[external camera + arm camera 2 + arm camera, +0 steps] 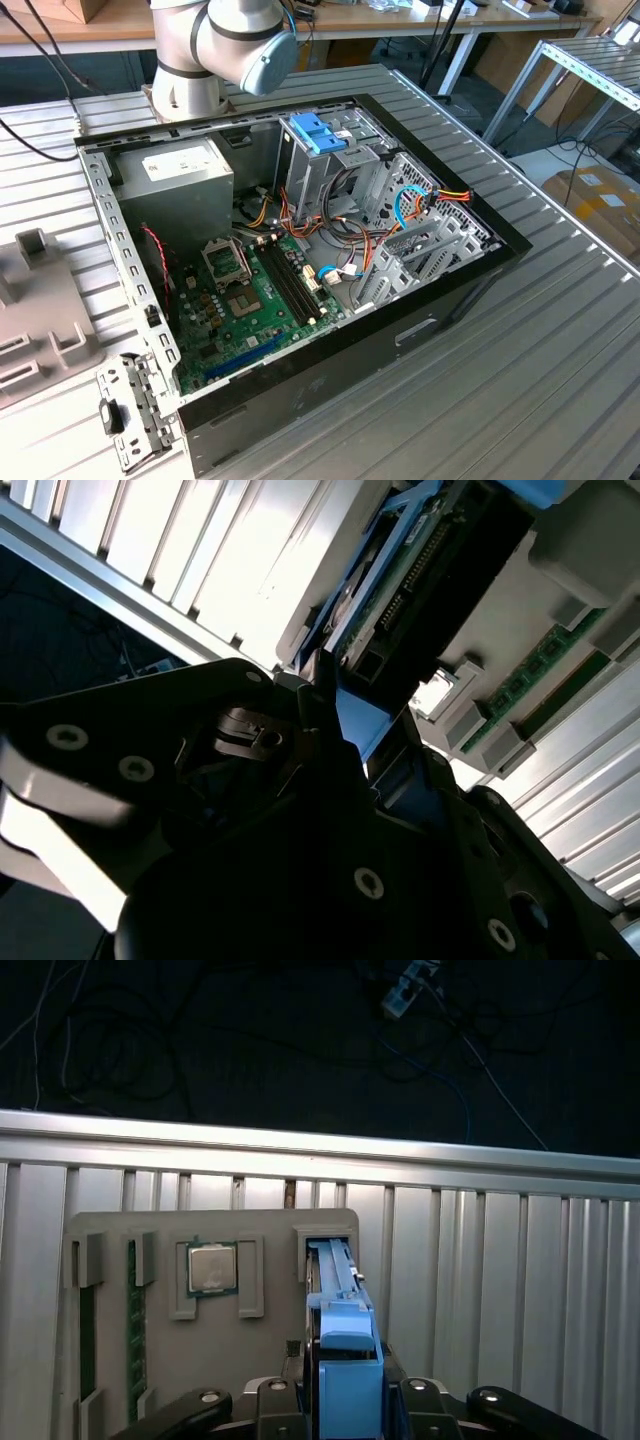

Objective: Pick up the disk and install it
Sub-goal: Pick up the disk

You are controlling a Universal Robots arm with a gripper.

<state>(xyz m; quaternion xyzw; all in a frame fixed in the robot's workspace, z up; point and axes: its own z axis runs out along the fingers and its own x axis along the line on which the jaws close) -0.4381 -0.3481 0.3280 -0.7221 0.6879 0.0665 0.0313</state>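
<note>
The disk [335,1280] stands on edge in a slot of a grey parts tray [110,1240], its blue rails and blue end tab [349,1360] facing the first wrist camera. My gripper [350,1395] straddles the tab end, with a black finger pressed against each side and no gap showing. In the second wrist view the disk [440,550] shows its dark body and connector edge, and the gripper [365,720] closes on its blue rail. The open computer case [300,240] lies on the table in the exterior view, with its drive cage [330,170] at the back.
The tray also holds a processor chip [212,1268] and green memory sticks [133,1320]. Just past the tray is the slatted table's edge [320,1145], then dark floor with cables. A pale-blue latch [318,133] tops the drive cage. A metal bracket [130,410] lies beside the case.
</note>
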